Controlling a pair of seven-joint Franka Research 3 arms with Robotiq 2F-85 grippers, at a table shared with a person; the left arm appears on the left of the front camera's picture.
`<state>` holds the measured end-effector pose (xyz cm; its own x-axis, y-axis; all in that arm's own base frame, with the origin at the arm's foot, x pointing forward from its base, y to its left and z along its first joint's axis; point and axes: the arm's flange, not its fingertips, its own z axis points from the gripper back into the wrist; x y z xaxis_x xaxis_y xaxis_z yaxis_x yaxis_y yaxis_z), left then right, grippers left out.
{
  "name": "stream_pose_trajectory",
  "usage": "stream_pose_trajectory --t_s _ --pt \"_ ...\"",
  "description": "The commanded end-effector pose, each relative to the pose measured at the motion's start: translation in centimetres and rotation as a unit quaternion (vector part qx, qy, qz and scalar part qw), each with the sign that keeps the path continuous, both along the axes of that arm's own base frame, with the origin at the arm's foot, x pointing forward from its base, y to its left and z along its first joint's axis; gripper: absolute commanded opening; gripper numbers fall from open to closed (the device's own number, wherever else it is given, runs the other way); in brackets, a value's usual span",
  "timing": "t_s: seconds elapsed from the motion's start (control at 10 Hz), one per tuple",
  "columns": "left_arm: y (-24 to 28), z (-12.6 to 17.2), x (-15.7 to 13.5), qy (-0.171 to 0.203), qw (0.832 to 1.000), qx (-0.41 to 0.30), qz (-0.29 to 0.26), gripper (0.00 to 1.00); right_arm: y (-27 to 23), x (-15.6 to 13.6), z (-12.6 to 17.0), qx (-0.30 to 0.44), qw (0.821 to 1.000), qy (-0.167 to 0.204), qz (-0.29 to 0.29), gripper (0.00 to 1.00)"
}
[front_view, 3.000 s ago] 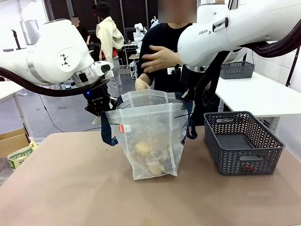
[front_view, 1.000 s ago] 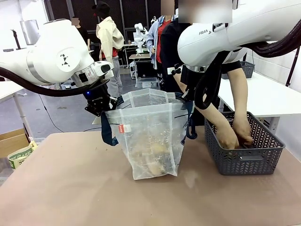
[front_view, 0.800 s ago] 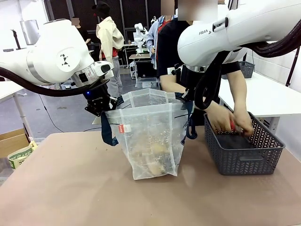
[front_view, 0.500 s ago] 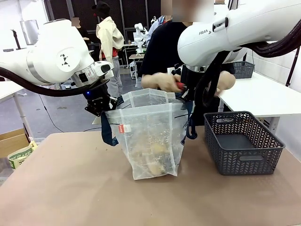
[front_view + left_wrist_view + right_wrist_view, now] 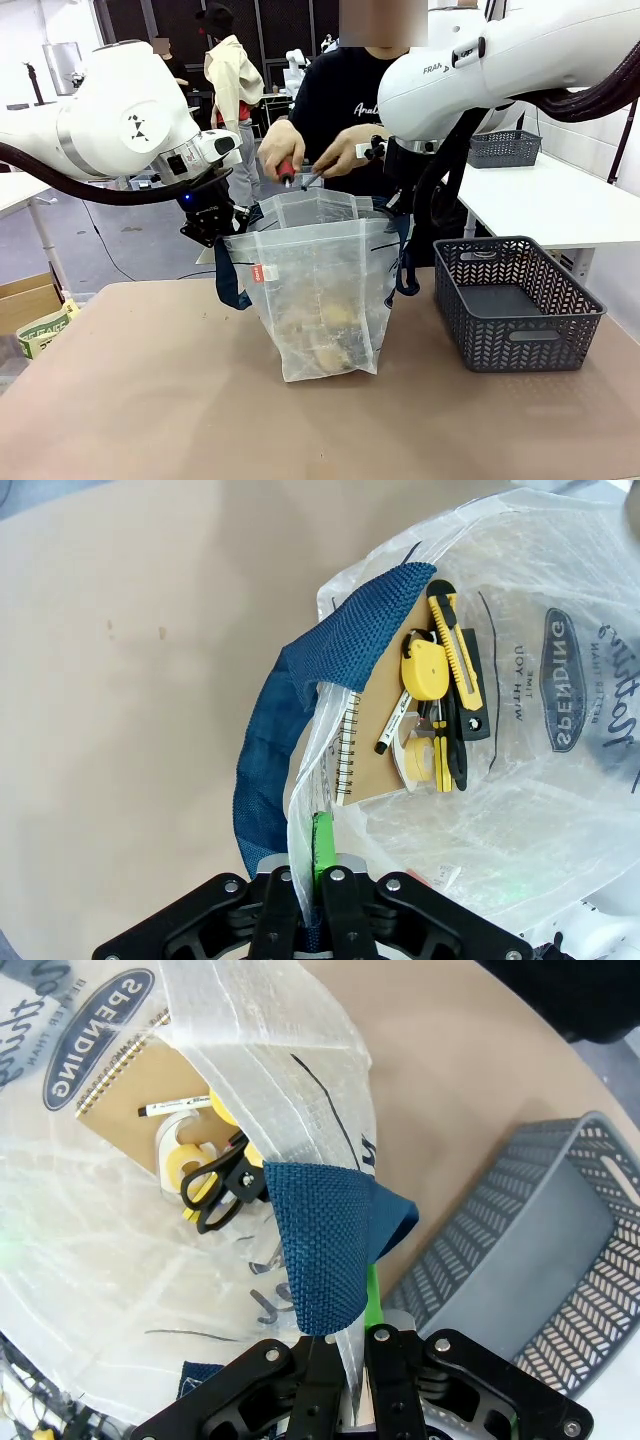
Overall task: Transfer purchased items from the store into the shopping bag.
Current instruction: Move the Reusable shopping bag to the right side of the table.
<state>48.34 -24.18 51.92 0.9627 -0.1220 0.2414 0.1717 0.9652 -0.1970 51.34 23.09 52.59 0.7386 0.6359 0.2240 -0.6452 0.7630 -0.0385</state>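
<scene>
Brown tabletop carries one shopping bag at frame centre and one grey basket at lower right, which looks emptied. Two grippers, the left gripper and right gripper, are clamped on the bag's rim, spreading it. Inside lie roughly six items, the notebook largest. Two tools, one red-handled, in the person's hands above the mouth, seem to be the last.

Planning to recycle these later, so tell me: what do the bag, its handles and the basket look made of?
The bag: thin translucent plastic, likely; contents show through. The handles: navy woven webbing, coarse weave visible. The basket: matte dark grey moulded plastic, probably, with slotted walls.
</scene>
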Motion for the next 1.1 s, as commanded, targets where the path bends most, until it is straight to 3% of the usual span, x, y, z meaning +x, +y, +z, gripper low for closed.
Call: stream_pose_trajectory --t_s 0.0,1.0 --pt "0.28 0.06 0.02 -0.003 1.000 -0.001 0.004 0.00 -0.29 0.03 0.09 0.001 1.000 -0.002 -0.003 0.00" --pt "0.28 0.06 0.02 -0.003 1.000 -0.001 0.004 0.00 -0.29 0.03 0.09 0.001 1.000 -0.002 -0.003 0.00"
